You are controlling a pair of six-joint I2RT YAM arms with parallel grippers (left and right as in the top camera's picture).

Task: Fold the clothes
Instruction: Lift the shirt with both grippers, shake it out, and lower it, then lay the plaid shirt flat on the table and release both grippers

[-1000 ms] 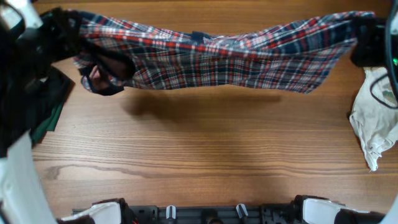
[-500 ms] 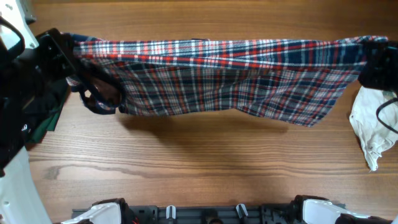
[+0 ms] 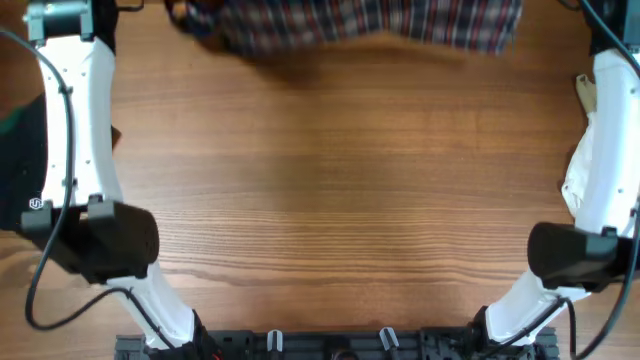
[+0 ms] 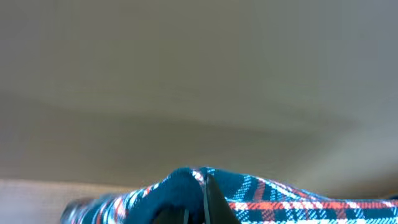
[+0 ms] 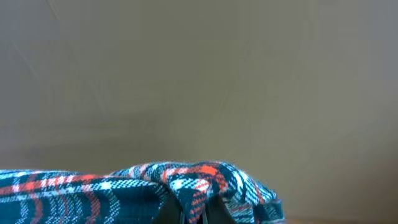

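Right at their fingertips, the left gripper (image 4: 202,210) and right gripper (image 5: 194,214) are each clamping a bunched edge of the plaid shirt (image 3: 370,25), which is hanging stretched between them. Pulling further apart is risking one thin bite slipping, dumping the shirt crumpled on the table (image 3: 330,200) beneath.

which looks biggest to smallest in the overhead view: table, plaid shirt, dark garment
1. table
2. plaid shirt, cut off by the top edge
3. dark garment, only a strip at the left edge

Both garments show only partly, so this ranks visible area only.
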